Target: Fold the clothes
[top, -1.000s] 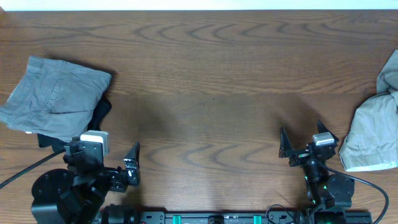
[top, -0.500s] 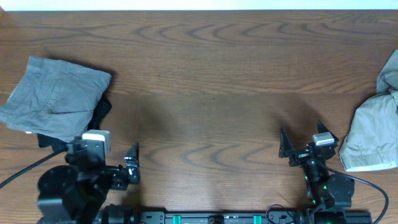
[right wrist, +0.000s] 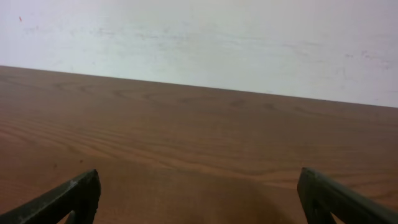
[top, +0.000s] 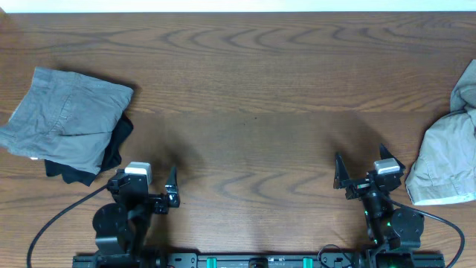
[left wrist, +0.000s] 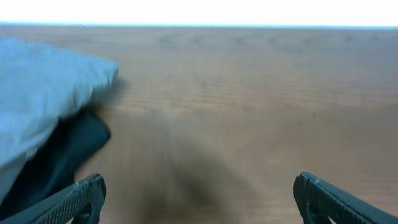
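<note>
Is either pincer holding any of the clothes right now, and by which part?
Nothing is held. The left pincer and right pincer both stand open and empty; the grey shorts and the beige garment lie apart from them.

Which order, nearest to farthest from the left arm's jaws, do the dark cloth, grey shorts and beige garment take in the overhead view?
1. dark cloth, close by on the left, under the shorts.
2. grey shorts, farther left, lying on it.
3. beige garment, far right edge.

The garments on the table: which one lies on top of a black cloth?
The grey shorts on the left; black cloth shows from under their near edge. The beige garment on the right shows none.
</note>
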`<state>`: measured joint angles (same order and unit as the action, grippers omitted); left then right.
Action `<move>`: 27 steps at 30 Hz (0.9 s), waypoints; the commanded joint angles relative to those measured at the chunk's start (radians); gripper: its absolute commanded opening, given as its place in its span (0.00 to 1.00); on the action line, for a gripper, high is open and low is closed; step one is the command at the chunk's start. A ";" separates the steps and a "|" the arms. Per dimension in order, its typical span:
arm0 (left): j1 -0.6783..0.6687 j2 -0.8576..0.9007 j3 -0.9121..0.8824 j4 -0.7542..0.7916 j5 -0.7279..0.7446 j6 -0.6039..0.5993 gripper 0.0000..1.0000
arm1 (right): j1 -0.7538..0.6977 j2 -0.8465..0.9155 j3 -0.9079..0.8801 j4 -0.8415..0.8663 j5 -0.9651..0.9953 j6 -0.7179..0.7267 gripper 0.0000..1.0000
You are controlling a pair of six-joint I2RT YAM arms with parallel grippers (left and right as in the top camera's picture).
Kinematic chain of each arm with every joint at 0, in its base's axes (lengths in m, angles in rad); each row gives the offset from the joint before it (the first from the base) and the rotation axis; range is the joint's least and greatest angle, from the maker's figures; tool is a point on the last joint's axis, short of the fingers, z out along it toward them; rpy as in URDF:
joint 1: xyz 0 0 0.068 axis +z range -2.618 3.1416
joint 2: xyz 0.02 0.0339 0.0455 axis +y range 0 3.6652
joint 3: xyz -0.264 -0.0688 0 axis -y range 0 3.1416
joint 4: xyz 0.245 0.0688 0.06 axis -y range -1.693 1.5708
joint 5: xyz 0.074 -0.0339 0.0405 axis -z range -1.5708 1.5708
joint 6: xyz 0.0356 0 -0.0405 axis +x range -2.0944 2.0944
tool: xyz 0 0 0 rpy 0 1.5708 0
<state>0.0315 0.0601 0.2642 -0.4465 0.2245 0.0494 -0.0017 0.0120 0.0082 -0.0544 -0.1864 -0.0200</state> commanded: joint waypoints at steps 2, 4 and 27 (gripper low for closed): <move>-0.003 -0.053 -0.104 0.178 -0.028 0.004 0.98 | -0.008 -0.006 -0.003 -0.002 0.002 -0.019 0.99; -0.003 -0.058 -0.165 0.315 -0.036 0.010 0.98 | -0.008 -0.006 -0.003 -0.002 0.002 -0.019 0.99; -0.004 -0.056 -0.260 0.395 -0.035 0.014 0.98 | -0.008 -0.006 -0.003 -0.002 0.002 -0.019 0.99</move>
<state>0.0315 0.0105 0.0132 -0.0044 0.1802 0.0536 -0.0017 0.0120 0.0078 -0.0540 -0.1864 -0.0200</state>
